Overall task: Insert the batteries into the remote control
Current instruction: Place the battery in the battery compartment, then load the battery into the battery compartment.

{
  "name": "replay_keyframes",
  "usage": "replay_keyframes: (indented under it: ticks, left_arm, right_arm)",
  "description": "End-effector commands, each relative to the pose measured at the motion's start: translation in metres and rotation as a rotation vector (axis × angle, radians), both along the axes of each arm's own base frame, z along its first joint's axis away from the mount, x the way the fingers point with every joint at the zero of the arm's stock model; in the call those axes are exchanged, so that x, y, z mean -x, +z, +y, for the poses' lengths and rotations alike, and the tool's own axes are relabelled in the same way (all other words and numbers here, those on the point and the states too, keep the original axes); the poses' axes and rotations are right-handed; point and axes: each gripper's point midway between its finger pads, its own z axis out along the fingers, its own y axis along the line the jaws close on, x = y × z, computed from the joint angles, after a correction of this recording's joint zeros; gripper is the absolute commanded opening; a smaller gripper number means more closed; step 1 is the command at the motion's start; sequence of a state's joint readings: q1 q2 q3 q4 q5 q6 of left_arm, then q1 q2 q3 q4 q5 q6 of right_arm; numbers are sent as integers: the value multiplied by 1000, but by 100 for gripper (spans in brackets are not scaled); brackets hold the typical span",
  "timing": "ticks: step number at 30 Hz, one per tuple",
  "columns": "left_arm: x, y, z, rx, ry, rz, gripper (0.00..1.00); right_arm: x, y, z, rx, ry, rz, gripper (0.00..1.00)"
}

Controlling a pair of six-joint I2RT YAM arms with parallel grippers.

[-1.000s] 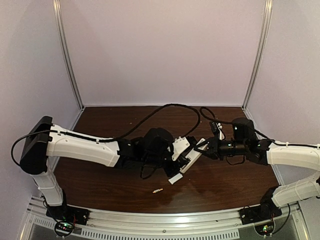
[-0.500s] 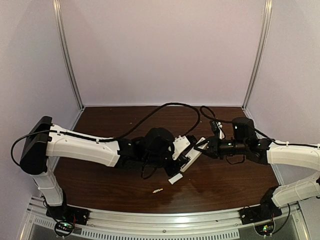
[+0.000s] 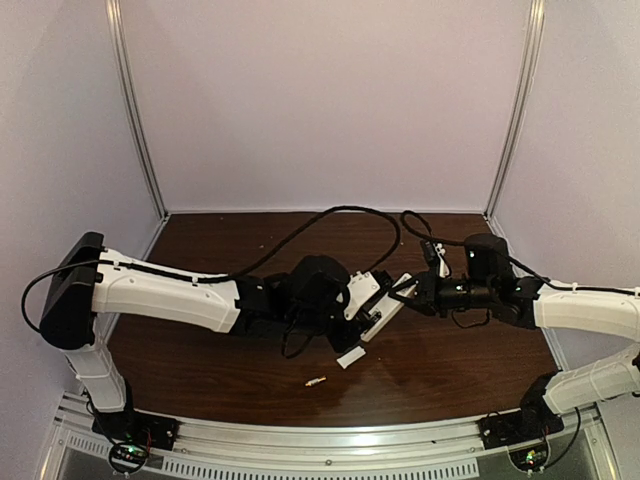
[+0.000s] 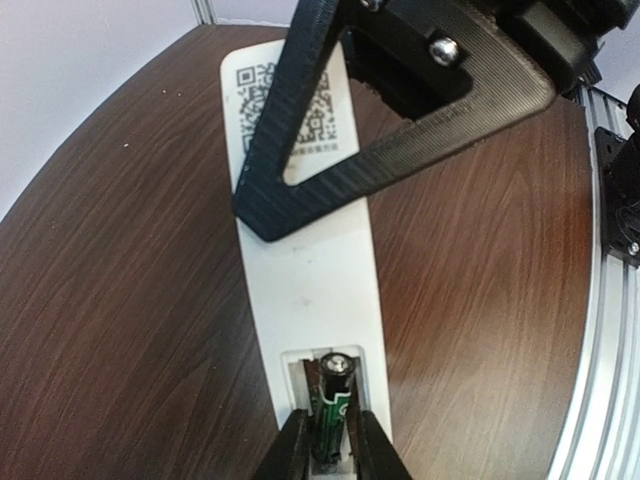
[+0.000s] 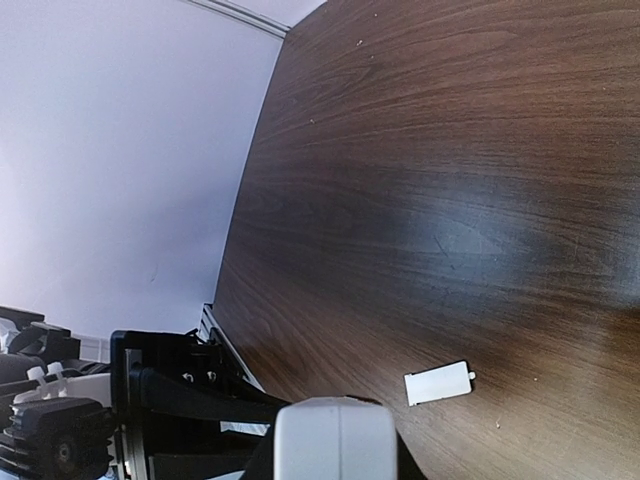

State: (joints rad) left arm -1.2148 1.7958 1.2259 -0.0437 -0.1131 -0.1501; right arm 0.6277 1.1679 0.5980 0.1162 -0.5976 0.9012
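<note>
The remote control [image 3: 384,316] is held above the table between both grippers, back side up. In the left wrist view the remote [image 4: 315,290] shows a QR label and an open battery recess. A dark green battery [image 4: 333,400] stands in that recess, and my left gripper [image 4: 332,445] is opening around it, a finger on each side. My right gripper [image 3: 405,290] is shut on the remote's other end [image 5: 335,440]. Its black finger [image 4: 400,130] crosses the label. The pale silvery battery [image 3: 316,381] lies on the table near the front.
The small flat white cover piece [image 3: 350,357] lies on the brown table [image 3: 450,370] below the remote and also shows in the right wrist view [image 5: 437,383]. The left arm's black gripper body [image 5: 180,400] is close to the right gripper. Pale walls surround the table.
Almost nothing differs. The right wrist has shifted very slightly, and the left gripper has begun to open, while the right keeps the same hold.
</note>
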Motion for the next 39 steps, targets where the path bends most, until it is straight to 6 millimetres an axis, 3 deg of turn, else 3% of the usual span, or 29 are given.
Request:
replay_keyframes:
  ticks: [1, 4, 11, 14, 23, 29, 34, 39]
  left_arm:
    - [-19, -15, 12, -75, 82, -21, 20]
    - [-19, -13, 12, -71, 83, -16, 22]
    - [-11, 1, 12, 7, 44, 31, 41]
    - [-7, 7, 13, 49, 23, 53, 45]
    - [-1, 25, 16, 94, -68, -42, 42]
    - [26, 44, 27, 125, -293, -233, 40]
    - [49, 34, 39, 57, -477, -336, 39]
    - [55, 35, 42, 47, -525, -384, 37]
  right_arm:
    - [4, 16, 9, -36, 53, -23, 0]
    - [4, 12, 8, -21, 51, -18, 0]
    - [3, 5, 6, 9, 50, -21, 0]
    - [3, 5, 7, 9, 53, -21, 0]
    - [3, 0, 7, 23, 61, -12, 0]
    - [7, -6, 10, 38, 98, 8, 0]
    - [16, -5, 16, 28, 161, 21, 0]
    - [25, -4, 21, 21, 217, 31, 0]
